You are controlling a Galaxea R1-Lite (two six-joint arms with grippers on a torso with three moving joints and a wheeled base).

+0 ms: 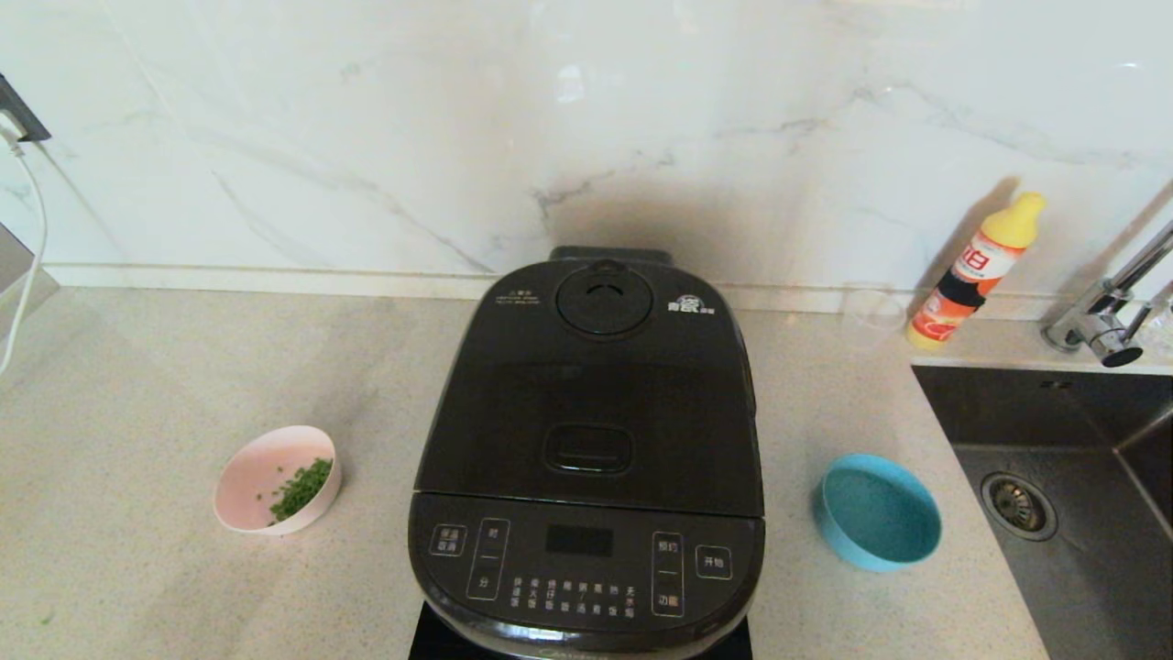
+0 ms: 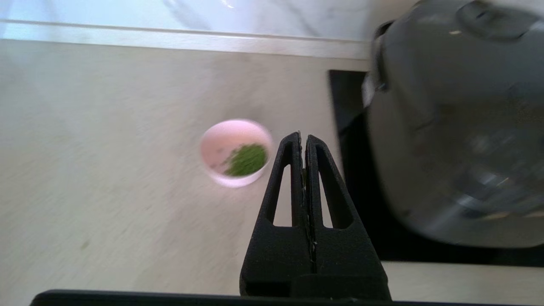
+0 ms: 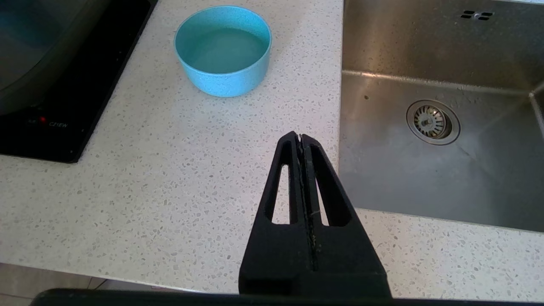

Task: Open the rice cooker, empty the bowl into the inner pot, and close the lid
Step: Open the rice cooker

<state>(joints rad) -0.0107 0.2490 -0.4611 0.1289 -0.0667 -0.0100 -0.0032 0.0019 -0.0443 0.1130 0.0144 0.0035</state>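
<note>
My left gripper (image 2: 303,137): fingers pressed together, holding nothing, hovering above desk (image 2: 106,170), clear of contact. My right gripper (image 3: 301,138): fingers together, empty, above desk near sink (image 3: 442,63) edge. Rice cooker (image 1: 586,440) centre of desk on black plate; lid (image 1: 591,385) down, inner pot not visible. Pink bowl (image 1: 277,478) with chopped greens to cooker's left; blue bowl (image 1: 877,511) to its right. Further back: yellow-capped bottle (image 1: 976,270) by wall.

A speckled countertop (image 1: 137,412) is backed by a marble wall (image 1: 458,119). A steel sink (image 1: 1081,568) with a faucet (image 1: 1109,307) is set at the right. An orange bottle (image 1: 973,270) and a clear cup (image 1: 872,313) are placed at the far edge.
</note>
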